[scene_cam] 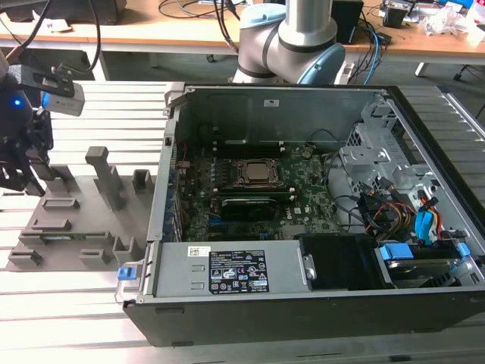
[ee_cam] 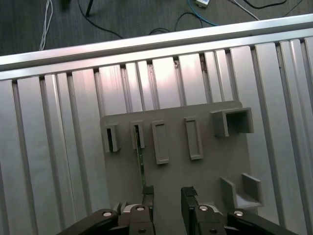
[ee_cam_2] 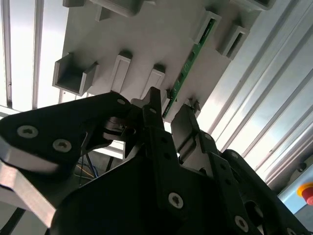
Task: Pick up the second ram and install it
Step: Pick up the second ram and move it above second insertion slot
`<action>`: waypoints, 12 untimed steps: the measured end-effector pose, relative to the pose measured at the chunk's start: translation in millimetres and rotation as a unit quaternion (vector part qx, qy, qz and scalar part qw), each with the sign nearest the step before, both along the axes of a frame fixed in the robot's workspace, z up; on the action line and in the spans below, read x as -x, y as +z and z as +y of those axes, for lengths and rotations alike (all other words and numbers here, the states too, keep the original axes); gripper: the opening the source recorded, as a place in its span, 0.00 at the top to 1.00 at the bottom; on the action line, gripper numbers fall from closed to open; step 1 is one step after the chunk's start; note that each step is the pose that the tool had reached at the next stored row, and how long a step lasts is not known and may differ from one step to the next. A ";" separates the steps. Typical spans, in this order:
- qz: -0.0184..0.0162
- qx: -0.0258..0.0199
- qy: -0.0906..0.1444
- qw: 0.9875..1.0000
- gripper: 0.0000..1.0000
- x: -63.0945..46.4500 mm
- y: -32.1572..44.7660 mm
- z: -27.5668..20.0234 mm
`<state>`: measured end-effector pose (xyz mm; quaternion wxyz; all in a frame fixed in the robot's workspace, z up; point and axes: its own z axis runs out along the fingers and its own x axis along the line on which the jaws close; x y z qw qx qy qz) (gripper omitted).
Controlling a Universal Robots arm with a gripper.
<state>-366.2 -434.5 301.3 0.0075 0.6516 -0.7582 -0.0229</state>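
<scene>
The second ram is a thin green stick standing on edge in a slot of the grey fixture plate; it also shows in the first wrist view and the exterior view. My gripper hangs open above the plate with nothing between its black fingers. In both wrist views the stick's near end reaches just up to the fingertips. In the exterior view the gripper hovers at the view's far left, over the fixture plate.
An open computer case sits to the exterior view's right of the plate, with the green motherboard and CPU socket exposed. Grey fixture blocks rise from the plate. The whole setup rests on a ribbed aluminium table.
</scene>
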 end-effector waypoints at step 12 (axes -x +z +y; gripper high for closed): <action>0.000 0.000 0.000 1.000 0.64 0.0 -22.3 -5.1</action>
